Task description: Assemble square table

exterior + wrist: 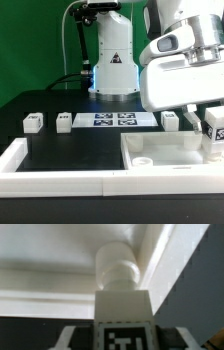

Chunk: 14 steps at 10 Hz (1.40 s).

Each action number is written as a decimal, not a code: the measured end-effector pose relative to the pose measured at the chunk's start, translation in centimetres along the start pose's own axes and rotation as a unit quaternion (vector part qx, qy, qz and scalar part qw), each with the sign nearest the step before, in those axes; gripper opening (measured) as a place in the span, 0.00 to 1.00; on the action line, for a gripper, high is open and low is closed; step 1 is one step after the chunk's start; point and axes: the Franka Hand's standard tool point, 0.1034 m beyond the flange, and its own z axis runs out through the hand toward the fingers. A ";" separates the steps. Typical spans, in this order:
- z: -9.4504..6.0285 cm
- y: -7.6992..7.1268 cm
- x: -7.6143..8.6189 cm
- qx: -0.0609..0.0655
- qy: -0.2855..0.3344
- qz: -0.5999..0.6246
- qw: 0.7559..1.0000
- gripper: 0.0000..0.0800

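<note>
My gripper (210,120) hangs over the right side of the white square tabletop slab (150,170) and is shut on a white tagged leg (214,140). The leg stands upright above the slab's right edge. In the wrist view the leg (122,286) sits between the two fingers (72,336), its tag facing the camera. Its rounded end points at the slab's round corner socket. Whether the leg touches the slab I cannot tell. Three more tagged legs lie on the black table: two (33,122) (64,121) at the exterior view's left and one (170,120) behind the slab.
The marker board (113,120) lies flat in front of the arm's base (113,70). A long white border wall (40,180) runs along the front and the exterior view's left of the table, against the slab.
</note>
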 end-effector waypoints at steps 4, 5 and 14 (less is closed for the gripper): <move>0.7 0.0 -0.4 -0.006 0.029 0.000 1.000 0.36; 0.7 -0.1 -0.5 -0.008 0.042 -0.001 0.999 0.36; 0.6 -0.1 -0.8 -0.014 0.070 -0.001 0.997 0.79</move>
